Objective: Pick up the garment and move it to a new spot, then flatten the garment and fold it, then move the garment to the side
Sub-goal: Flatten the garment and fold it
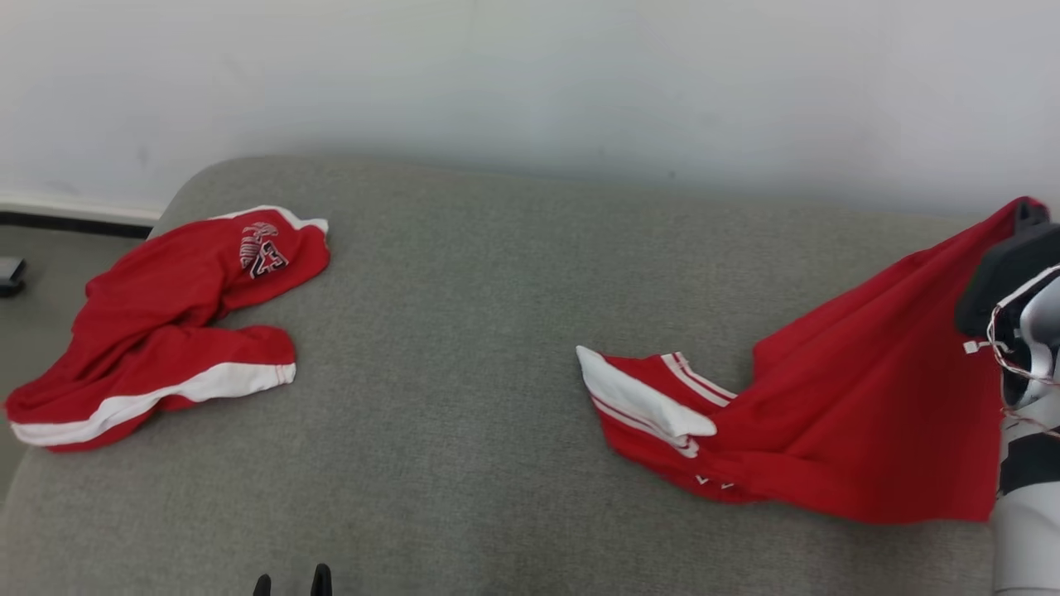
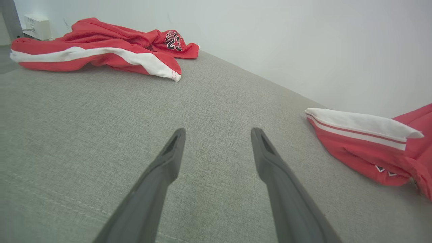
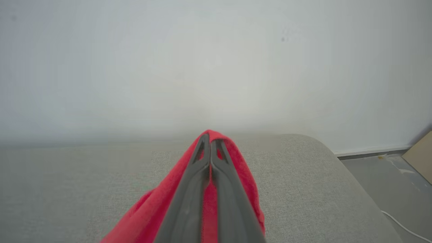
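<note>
Now right hand [image 3: 210, 139] pinches the red garment [image 1: 861, 414], one edge raised; left hand [image 2: 218, 131] gapes above grey couch [image 1: 464, 331].

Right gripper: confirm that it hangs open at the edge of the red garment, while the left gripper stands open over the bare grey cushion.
Not quite. The right gripper is shut, not open: in the right wrist view it pinches an edge of the red garment. The left gripper does stand open over the bare grey cushion.
</note>
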